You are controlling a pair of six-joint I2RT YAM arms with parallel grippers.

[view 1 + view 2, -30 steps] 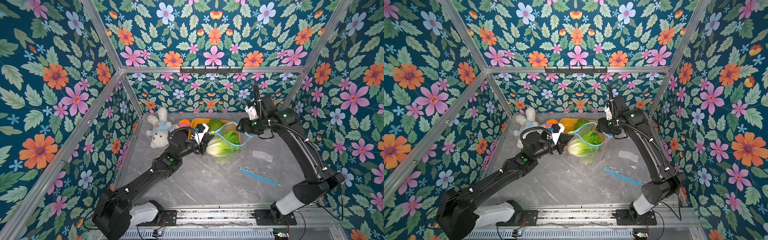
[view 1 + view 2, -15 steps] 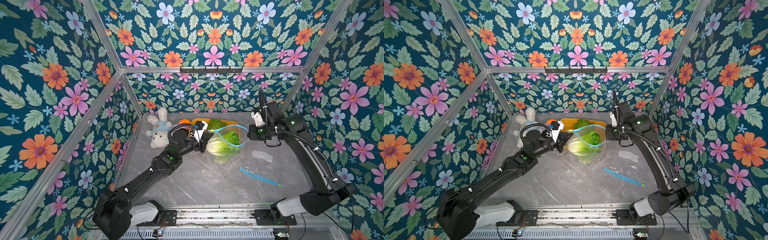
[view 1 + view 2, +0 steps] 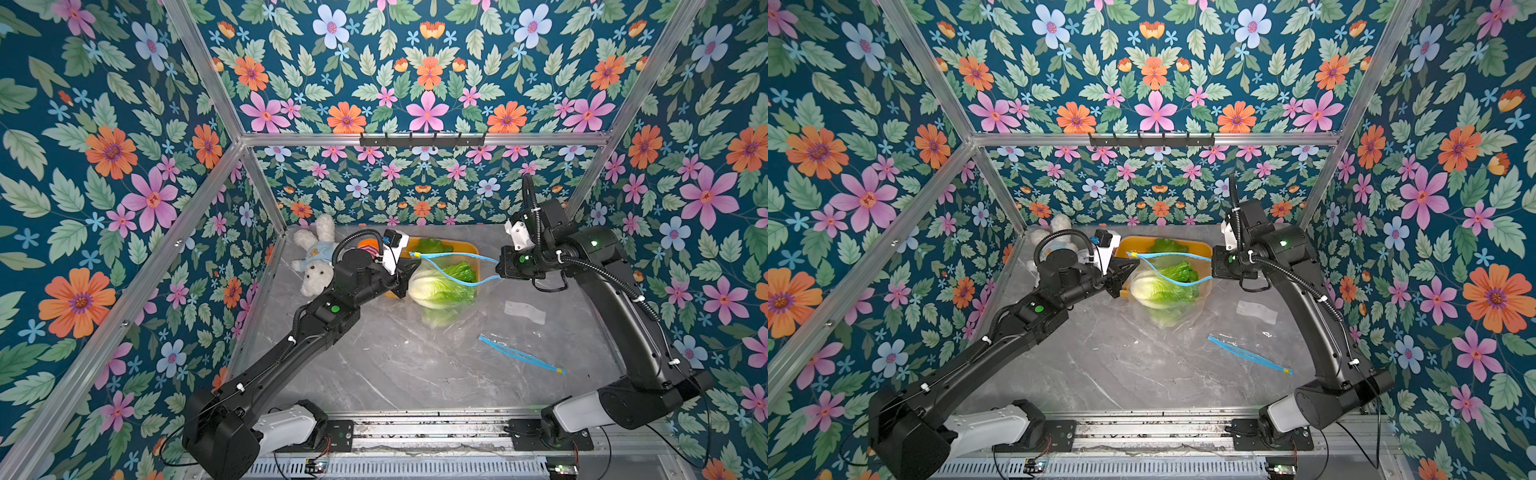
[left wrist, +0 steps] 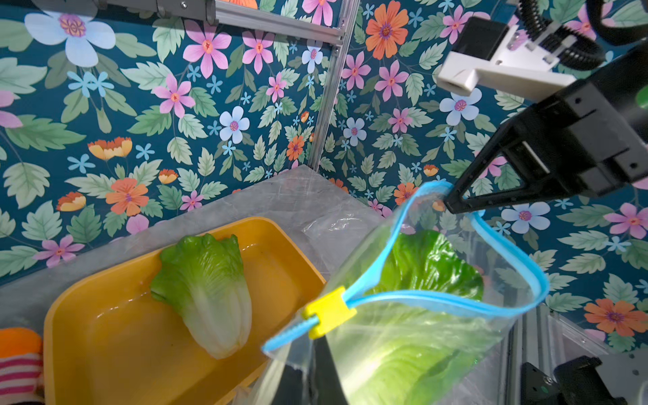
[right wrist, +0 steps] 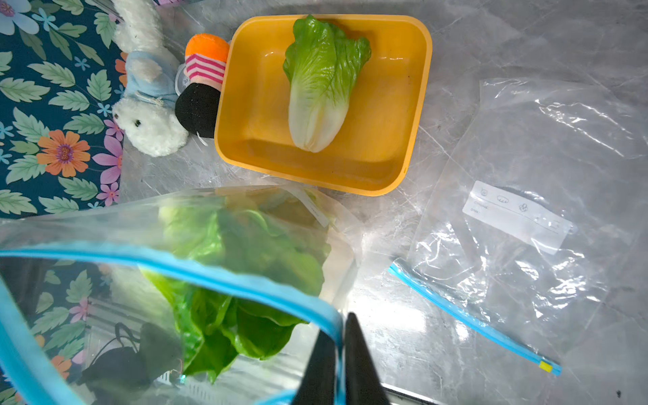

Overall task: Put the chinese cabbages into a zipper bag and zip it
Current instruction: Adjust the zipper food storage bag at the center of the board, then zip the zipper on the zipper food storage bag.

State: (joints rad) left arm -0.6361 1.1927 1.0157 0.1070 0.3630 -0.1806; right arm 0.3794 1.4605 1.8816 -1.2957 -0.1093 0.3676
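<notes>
The left gripper (image 3: 407, 269) is clamped shut on the zipper bag (image 4: 438, 299) right under its yellow slider (image 4: 328, 312). The right gripper (image 5: 339, 336), jaws narrow, pinches the blue rim at the opposite end, so the bag hangs between them with its mouth gaping. Below both hands, inside the bag, sit what look like two cabbages (image 3: 436, 286), the upper one's pale base toward the left gripper. One hand must, I judge, let go to fetch the last cabbage (image 5: 324, 84). The left should then hold its corner high so the mouth doesn't sag closed. That cabbage lies uncovered in the yellow tray (image 5: 385, 115) just beyond the bag from the right gripper. Farther past the tray sit a white plush toy (image 5: 147, 115) and a striped toy (image 5: 205, 66). A spare bag (image 5: 543, 157) lies flat beside the right arm, clear of the reach.
</notes>
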